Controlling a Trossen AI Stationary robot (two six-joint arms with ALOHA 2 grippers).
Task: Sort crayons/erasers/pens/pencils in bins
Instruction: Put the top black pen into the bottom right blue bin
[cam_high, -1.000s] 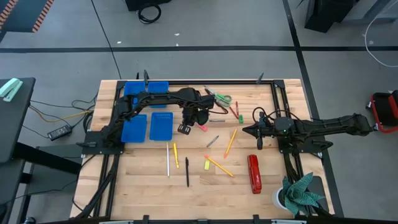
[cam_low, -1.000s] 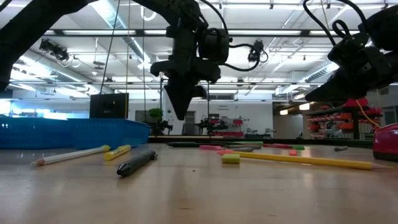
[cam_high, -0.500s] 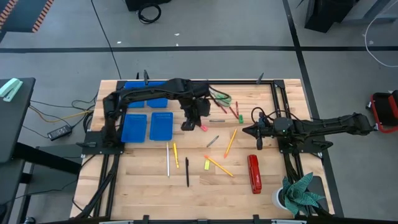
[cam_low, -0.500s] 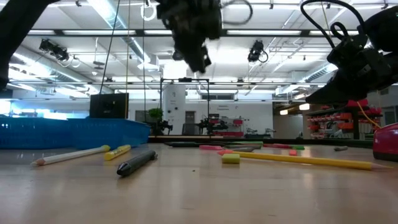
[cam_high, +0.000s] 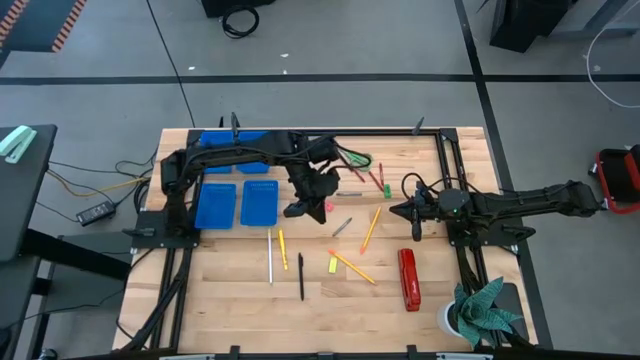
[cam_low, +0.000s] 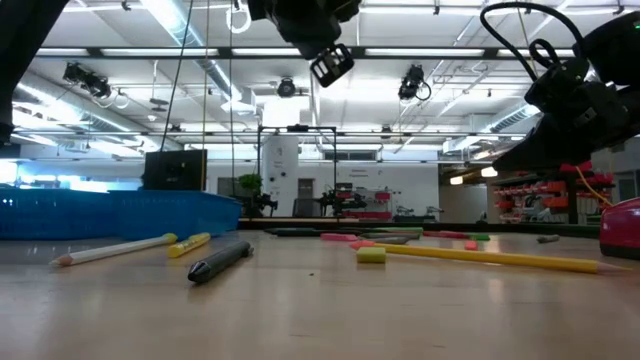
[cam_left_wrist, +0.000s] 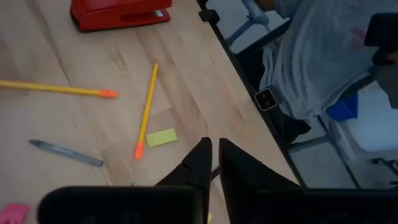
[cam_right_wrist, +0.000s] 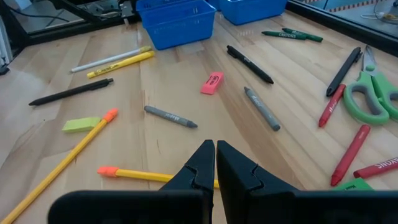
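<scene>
My left gripper (cam_high: 296, 210) (cam_left_wrist: 214, 155) is shut and empty, held high over the table's middle (cam_low: 332, 64). A pink eraser (cam_high: 325, 205) lies flat just right of it. The four blue bins (cam_high: 258, 203) stand on the left, the far two partly under the left arm. Pencils (cam_high: 270, 257) (cam_high: 371, 228), a black pen (cam_high: 300, 277), a yellow eraser (cam_high: 333, 265) and red crayons (cam_high: 380, 180) lie scattered on the wood. My right gripper (cam_high: 395, 210) (cam_right_wrist: 215, 155) is shut and waits above the table's right side, pointing left.
Green-handled scissors (cam_high: 360, 158) lie near the far edge. A red stapler (cam_high: 408, 280) and a potted plant (cam_high: 480, 310) sit near the right front corner. A black frame (cam_high: 445, 160) borders the table. Bare wood lies along the near edge.
My left gripper has risen from just above the table beside the pink eraser to well above it. It has tipped from pointing straight down to slanting outward. The pink eraser has stayed where it was. The right arm has kept still.
</scene>
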